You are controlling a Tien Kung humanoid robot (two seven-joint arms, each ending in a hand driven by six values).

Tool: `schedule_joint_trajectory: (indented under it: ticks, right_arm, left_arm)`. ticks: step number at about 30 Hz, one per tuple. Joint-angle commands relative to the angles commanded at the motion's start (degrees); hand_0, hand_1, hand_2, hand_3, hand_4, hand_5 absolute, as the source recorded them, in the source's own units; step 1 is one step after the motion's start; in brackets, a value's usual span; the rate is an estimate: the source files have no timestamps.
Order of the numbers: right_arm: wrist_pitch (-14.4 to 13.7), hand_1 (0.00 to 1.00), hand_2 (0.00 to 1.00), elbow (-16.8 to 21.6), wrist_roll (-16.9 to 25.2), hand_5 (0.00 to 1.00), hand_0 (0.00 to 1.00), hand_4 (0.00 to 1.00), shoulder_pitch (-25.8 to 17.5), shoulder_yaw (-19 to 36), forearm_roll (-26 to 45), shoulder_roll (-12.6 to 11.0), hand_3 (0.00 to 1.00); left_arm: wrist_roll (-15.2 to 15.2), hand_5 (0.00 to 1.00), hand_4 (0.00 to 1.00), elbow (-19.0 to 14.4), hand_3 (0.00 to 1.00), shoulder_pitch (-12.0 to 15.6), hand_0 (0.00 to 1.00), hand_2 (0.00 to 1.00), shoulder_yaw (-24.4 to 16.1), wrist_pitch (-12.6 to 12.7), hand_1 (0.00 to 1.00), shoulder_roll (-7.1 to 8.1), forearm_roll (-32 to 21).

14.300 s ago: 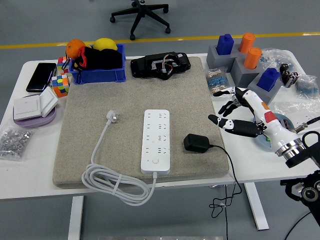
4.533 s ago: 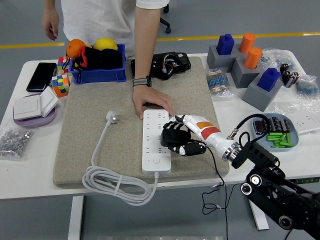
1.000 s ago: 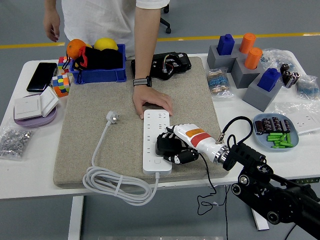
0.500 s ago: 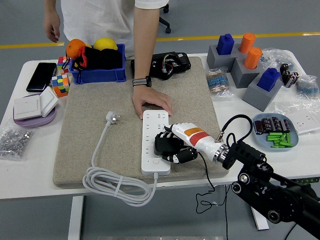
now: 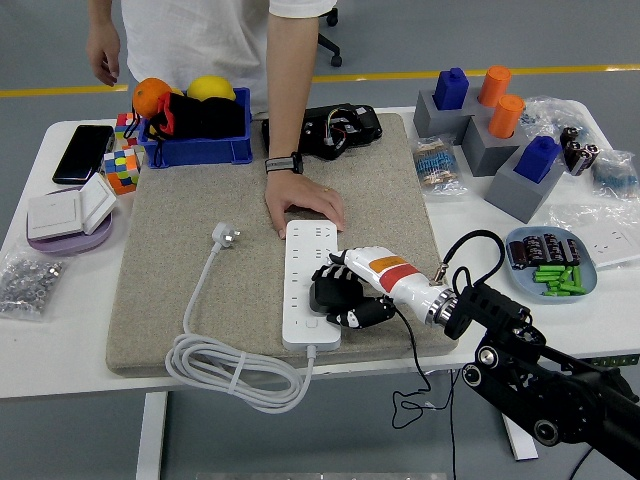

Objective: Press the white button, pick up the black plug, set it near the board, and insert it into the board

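A white power strip lies lengthwise on the grey felt mat, its white button near the front end. My right hand is shut on the black plug, which sits on the strip's lower sockets, just above the button. How deep the plug sits I cannot tell. Its black cable runs off the table's front edge. A person's hand lies flat on the strip's far end. The left arm is out of view.
The strip's white cord coils at the mat's front left, its plug lying on the mat. A blue bin, grey blocks with coloured pegs, a tray of batteries, cubes and a phone ring the mat.
Since a second ago my right hand with the black plug has hardly moved on the strip's lower sockets. The person's hand stays pressed on the far end.
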Motion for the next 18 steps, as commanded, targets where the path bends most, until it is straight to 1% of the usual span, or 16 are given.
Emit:
schedule_joint_trajectory:
  ticks: [1, 2, 7, 8, 13, 14, 18]
  right_arm:
    - [0.1, 0.504, 0.553, 0.0, 0.0, 0.04, 0.454, 0.912, 0.0, 0.0, 0.1, 0.0, 0.615]
    - [0.1, 0.524, 0.563, 0.0, 0.0, 0.039, 0.484, 0.915, 0.0, 0.0, 0.2, 0.0, 0.62]
    - [0.0, 0.524, 0.563, -0.1, 0.4, 0.039, 0.484, 0.915, 0.1, -0.1, 0.7, 0.2, 0.62]
    - [0.0, 0.565, 0.586, -0.2, 0.5, 0.064, 0.502, 0.939, 0.1, -0.1, 0.8, 0.2, 0.63]
    - [0.1, 0.565, 0.586, -0.3, 0.6, 0.064, 0.502, 0.939, 0.2, -0.3, 1.0, 0.3, 0.63]
    - [0.1, 0.604, 0.602, -0.3, 0.6, 0.084, 0.517, 0.954, 0.2, -0.4, 1.1, 0.2, 0.639]
    - [0.2, 0.604, 0.602, -0.1, 0.7, 0.084, 0.517, 0.954, 0.2, -0.4, 1.4, 0.2, 0.639]
  left_arm:
    - [0.0, 0.274, 0.563, 0.0, 0.573, 0.0, 0.467, 0.501, 0.0, 0.0, 0.495, 0.0, 0.0]
    - [0.0, 0.272, 0.562, 0.0, 0.573, 0.0, 0.47, 0.501, 0.0, 0.0, 0.495, 0.0, 0.0]
    - [0.0, 0.272, 0.562, 0.0, 0.573, 0.0, 0.47, 0.501, -0.1, 0.0, 0.495, -0.01, 0.2]
    - [0.0, 0.274, 0.562, 0.0, 0.573, 0.0, 0.469, 0.501, -0.1, 0.0, 0.494, -0.01, 0.2]
    - [0.0, 0.274, 0.562, 0.0, 0.573, -0.1, 0.469, 0.501, -0.1, 0.0, 0.494, -0.02, 0.0]
    - [0.0, 0.273, 0.56, 0.0, 0.573, -0.1, 0.469, 0.5, -0.1, 0.0, 0.496, -0.01, 0.1]
    - [0.0, 0.273, 0.56, 0.0, 0.573, -0.1, 0.469, 0.5, -0.1, 0.0, 0.496, -0.01, 0.2]
